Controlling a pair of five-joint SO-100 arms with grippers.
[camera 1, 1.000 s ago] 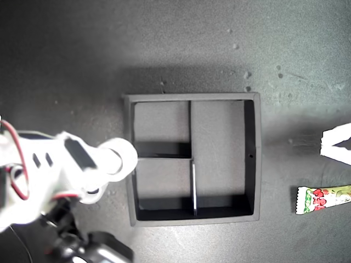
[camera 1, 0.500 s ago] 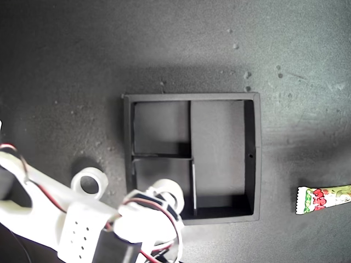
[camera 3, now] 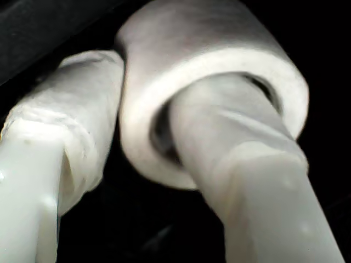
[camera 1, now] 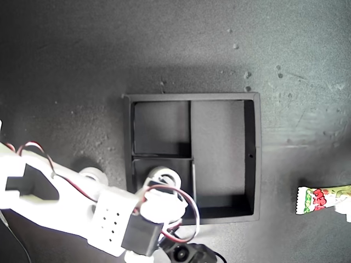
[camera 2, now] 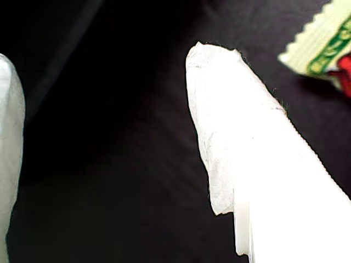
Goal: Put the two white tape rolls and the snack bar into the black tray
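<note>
A white arm [camera 1: 82,203] reaches over the black tray [camera 1: 252,159], a white tape roll [camera 1: 162,176] at its claw above a small compartment. The snack bar [camera 1: 321,199] lies well apart at the exterior view's right edge

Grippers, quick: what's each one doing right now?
My first gripper: open, holding nothing, near the snack bar.
My second gripper: shut on a white tape roll, one finger through its centre.

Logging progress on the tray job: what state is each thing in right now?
First tape roll: gripped by my second end effector, over the black tray's small near compartment.
Second tape roll: on the table, outside the tray.
Snack bar: on the table, outside.
My first end effector: open, empty.
</note>
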